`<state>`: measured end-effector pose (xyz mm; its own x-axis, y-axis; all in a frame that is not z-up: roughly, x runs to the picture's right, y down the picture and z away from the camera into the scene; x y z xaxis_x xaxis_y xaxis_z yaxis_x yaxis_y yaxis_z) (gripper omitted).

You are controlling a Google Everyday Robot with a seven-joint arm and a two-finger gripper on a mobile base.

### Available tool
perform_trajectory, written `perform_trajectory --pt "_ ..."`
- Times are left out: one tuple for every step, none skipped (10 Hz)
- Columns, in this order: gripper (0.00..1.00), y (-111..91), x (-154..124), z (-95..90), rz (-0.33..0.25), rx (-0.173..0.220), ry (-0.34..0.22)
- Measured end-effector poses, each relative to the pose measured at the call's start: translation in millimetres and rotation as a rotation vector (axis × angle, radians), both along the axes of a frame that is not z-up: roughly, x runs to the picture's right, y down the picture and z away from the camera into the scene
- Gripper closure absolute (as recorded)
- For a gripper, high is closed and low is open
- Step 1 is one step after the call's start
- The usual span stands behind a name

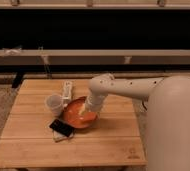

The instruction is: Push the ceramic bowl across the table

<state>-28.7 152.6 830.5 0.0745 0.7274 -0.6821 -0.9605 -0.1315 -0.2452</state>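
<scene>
The robot's hand point(91, 112) reaches down into the ceramic bowl point(74, 114), which sits near the middle of the wooden desk point(98, 146), just beside a white cup point(54, 104) and a dark phone point(62, 128). How wide the hand stands cannot be made out.

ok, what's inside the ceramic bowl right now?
The pincer reaches down into the ceramic bowl. Orange interior with pale streaks shows beside it. The bowl floor beneath the pincer is covered by the arm, so nothing can be seen there.
</scene>
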Motion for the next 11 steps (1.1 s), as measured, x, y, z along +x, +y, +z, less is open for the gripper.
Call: perform_trajectory --pt "0.30 -1.8 -5.8 -0.2 -0.003 0.004 -0.014" --pt "0.30 -3.7 -12.4 -0.5 -0.007 0.009 -0.029" --pt "0.30 -5.6 -19.7 -1.1 -0.011 0.014 -0.045" --pt "0.30 -7.0 -26.4 -1.8 -0.015 0.018 -0.060" --pt "0.30 -8.5 -32.7 -2.6 -0.019 0.022 -0.074" --pt "0.30 -9.5 -38.6 -3.4 -0.023 0.026 -0.088" --pt "0.30 -10.4 -44.8 -4.3 -0.028 0.029 -0.101" --pt "0.30 -10.9 -48.8 -4.8 -0.031 0.031 -0.110" --pt "0.30 -11.4 -52.9 -5.7 -0.034 0.033 -0.120" --pt "0.30 -11.4 -58.8 -7.2 -0.039 0.035 -0.133" --pt "0.30 -11.4 -62.8 -8.5 -0.042 0.036 -0.142"
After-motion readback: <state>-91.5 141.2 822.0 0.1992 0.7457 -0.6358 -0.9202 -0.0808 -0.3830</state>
